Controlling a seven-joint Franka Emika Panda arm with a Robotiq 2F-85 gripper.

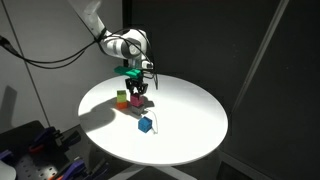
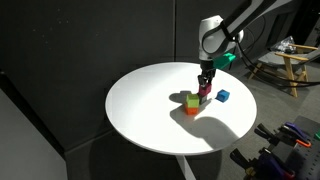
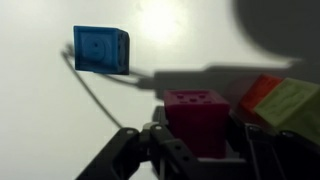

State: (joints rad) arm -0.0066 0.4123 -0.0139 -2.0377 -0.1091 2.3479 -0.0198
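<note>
- The gripper (image 3: pixel 195 152) pokes in at the bottom edge of the wrist view, dark and blurred. Its fingers (image 3: pixel 128 152) are cut off by the frame.
- The jaws are clamped on the magenta block (image 3: pixel 195 118), one finger on each side.
- The block's far end is hidden behind the fingers, but the block is up clear of the round white table (image 1: pixel 190 130).
- Right beside it is the green block (image 3: pixel 297 106), out of focus, with an orange block (image 3: pixel 262 90) against it. In an exterior view the green block (image 2: pixel 191 99) seems to sit on top of the orange one, though it's small there.
- The blue block (image 3: pixel 101 49) lies alone on the tabletop, apart from the rest, with faint round marks on its face.
- The arm (image 2: pixel 245 18) runs out of frame at the top in both exterior views.
</note>
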